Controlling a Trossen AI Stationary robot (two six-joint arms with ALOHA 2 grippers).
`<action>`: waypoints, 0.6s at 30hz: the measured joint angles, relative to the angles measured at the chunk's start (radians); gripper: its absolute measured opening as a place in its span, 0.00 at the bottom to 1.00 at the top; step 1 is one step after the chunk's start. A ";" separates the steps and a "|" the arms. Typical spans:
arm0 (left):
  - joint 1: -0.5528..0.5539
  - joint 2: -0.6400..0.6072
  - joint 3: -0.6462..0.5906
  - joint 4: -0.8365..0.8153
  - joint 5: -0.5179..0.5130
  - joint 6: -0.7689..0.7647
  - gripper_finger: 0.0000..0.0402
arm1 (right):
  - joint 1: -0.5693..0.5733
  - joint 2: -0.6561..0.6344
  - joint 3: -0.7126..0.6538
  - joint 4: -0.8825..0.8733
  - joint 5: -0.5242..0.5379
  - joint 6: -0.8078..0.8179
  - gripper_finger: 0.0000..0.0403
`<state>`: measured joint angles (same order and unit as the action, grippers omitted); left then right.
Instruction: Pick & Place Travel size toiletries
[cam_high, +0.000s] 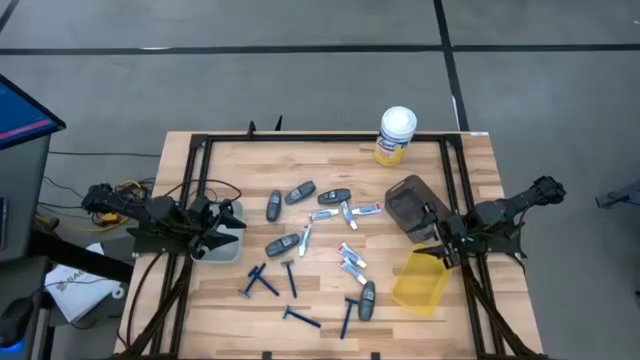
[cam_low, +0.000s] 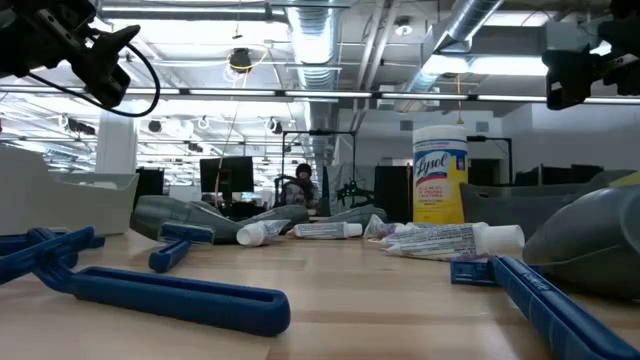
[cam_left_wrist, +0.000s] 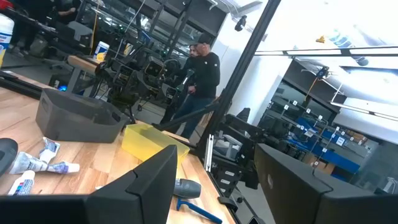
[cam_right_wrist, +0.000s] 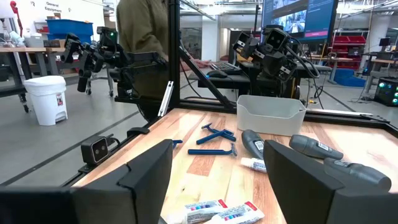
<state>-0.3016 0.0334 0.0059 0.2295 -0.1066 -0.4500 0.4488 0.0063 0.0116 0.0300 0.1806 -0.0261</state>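
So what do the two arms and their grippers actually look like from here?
Both arms are black and jointed, with cables running along them. The left gripper and right gripper each end in two broad, flat matte-black fingers with angular edges. No markings show on them.

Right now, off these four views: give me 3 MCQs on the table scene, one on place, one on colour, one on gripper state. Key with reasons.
1. Where does the yellow canister stand?
A. at the table's far edge
B. inside the yellow bin
C. beside the left gripper

2. What colour are the disposable razors?
A. red
B. blue
C. green

3. How do the two grippers stand?
A. both clamped on tubes
B. left holds a razor
C. both open, holding nothing

Key:
1 A: the high view shows it upright at the far edge, apart from the yellow bin.
2 B: their handles show blue in the high and low views.
3 C: the left gripper and right gripper each show a bare gap between the fingers in their wrist views.
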 joint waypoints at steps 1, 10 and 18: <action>0.000 0.000 0.000 0.000 0.000 0.000 0.53 | 0.000 0.000 0.000 0.000 0.000 0.000 0.61; 0.000 0.000 0.000 0.000 0.000 0.000 0.53 | 0.000 0.000 0.000 0.000 0.000 0.000 0.61; 0.000 0.000 0.000 0.000 0.000 0.000 0.53 | 0.000 0.000 0.000 0.000 0.000 0.000 0.61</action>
<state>-0.3016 0.0335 0.0060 0.2295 -0.1069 -0.4500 0.4488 0.0061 0.0116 0.0303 0.1805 -0.0261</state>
